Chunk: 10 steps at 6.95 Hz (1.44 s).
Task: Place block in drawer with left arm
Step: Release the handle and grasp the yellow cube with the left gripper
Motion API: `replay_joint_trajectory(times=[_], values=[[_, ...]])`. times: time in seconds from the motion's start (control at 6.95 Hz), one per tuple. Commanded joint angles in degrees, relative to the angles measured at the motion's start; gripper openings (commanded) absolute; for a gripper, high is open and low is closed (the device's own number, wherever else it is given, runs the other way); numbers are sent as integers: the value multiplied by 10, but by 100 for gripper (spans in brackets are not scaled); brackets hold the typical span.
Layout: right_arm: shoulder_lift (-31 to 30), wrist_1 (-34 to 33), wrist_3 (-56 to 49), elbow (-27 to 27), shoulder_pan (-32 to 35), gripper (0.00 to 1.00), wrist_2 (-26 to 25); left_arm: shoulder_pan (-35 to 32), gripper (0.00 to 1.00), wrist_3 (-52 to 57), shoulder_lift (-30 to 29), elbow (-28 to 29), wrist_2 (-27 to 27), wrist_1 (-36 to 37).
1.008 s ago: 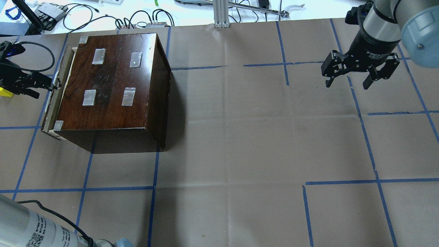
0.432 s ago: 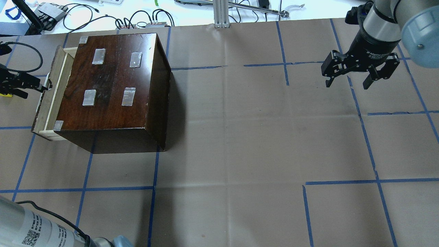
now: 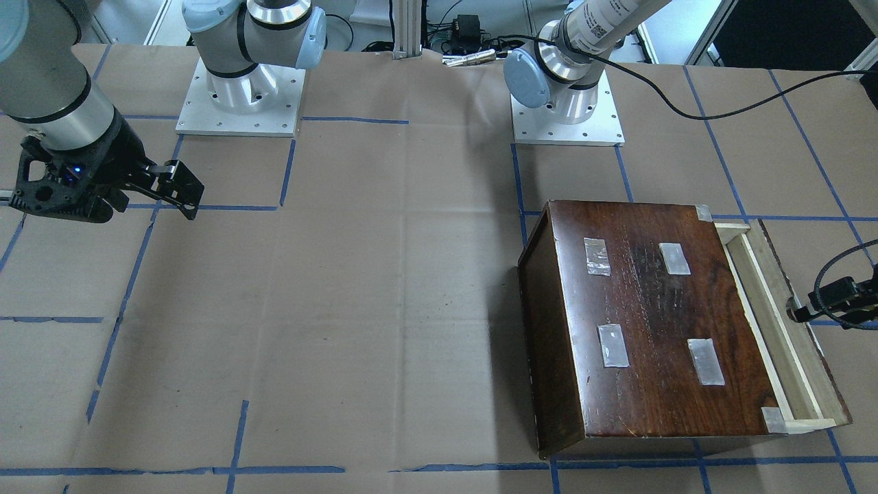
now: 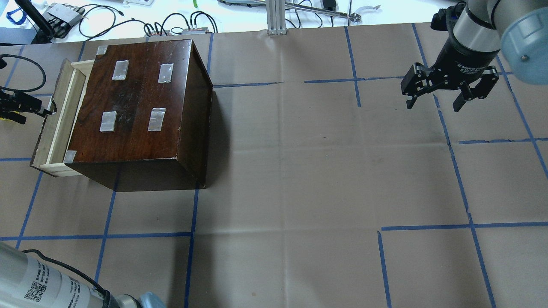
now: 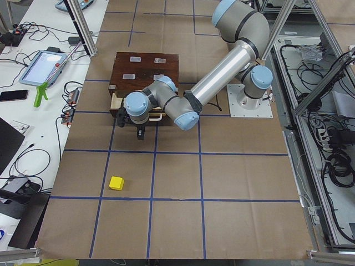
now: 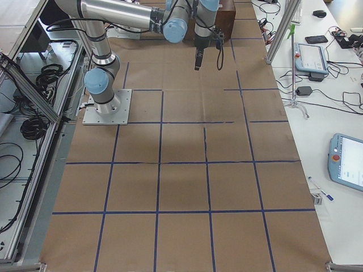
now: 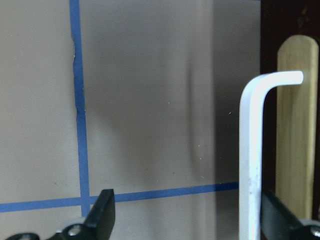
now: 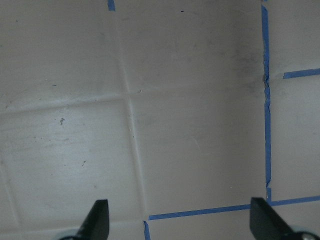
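Fingers on the left gripper stand wide apart in its wrist view, with a black tip in each lower corner. A white L-shaped hook rises just inside the right-hand tip, its bent end lying over a strip of pale wood. I cannot tell whether that hook is fixed to the finger or merely beside it.

In the overhead view the gripper sits at the far left edge, right at the front of the drawer. The drawer stands partly out of the dark wooden box and shows only a narrow band of its pale inside.

The block lies on the brown paper at the lower left of the left side view, alone and well apart from the drawer. It looks small, stiff and light, with flat faces. My guess is that it wants a pinch from above across two opposite sides, centred so it cannot twist out. It looks smooth, so a light off-centre grip might let it slip. With so slim an opening showing, dropping it in would need care.

The right gripper hangs at the upper right of the overhead view, its fingers spread wide around nothing.
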Motion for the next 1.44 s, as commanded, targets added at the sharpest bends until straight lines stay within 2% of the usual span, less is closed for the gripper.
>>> replay_joint_trajectory(times=[0.0,0.43,0.86,1.01,1.3], values=[[0,0,0,-1,0,100,0,12,98,5,-8,19,10,0],[0,0,0,0,0,100,0,13,98,4,-12,32,12,-1],[-1,0,0,0,0,100,0,10,98,3,3,69,33,-15],[0,0,0,-1,0,100,0,10,98,3,-7,92,50,-15],[0,0,0,-1,0,100,0,12,98,4,-56,163,52,-16]])
